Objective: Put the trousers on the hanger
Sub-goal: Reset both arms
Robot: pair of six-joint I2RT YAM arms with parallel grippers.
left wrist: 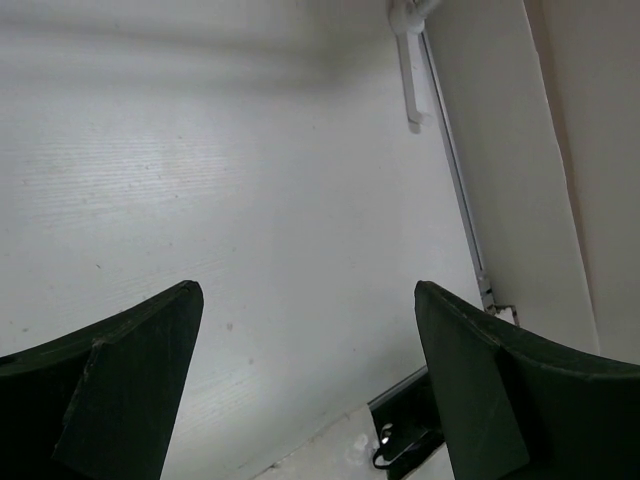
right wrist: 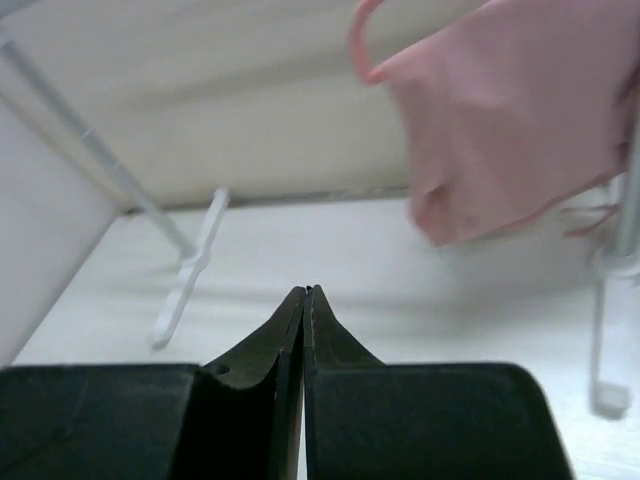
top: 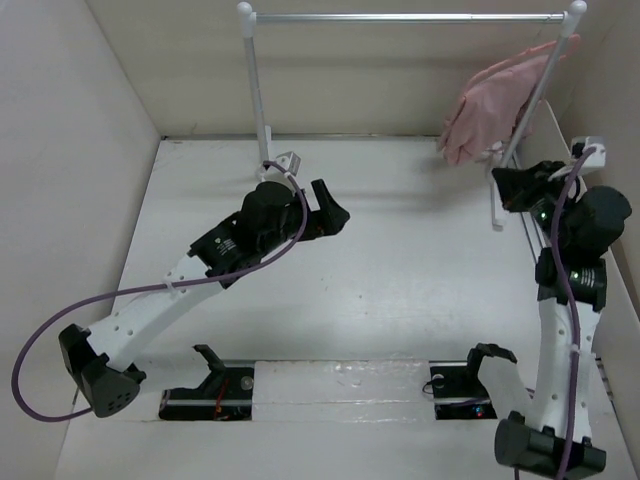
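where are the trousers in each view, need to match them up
Top external: trousers in the upper right, hanging.
Left wrist: not in it.
Right wrist: upper right, close and blurred.
Shared landmark: rail stand's white foot.

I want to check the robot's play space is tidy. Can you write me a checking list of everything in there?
Surface: white table, smooth and plain.
Job's things: pink trousers hang bunched at the right end of the rail. The hanger shows only its pink hook above them, so how they sit on it cannot be told.
Clutter: nothing seen.
Grippers: left gripper open and holding nothing, over the table. Right gripper shut and holding nothing, below the trousers.
Cables: a purple cable loops out from the left arm, and another cable runs up the right arm.
Surroundings: plain beige walls around the table.
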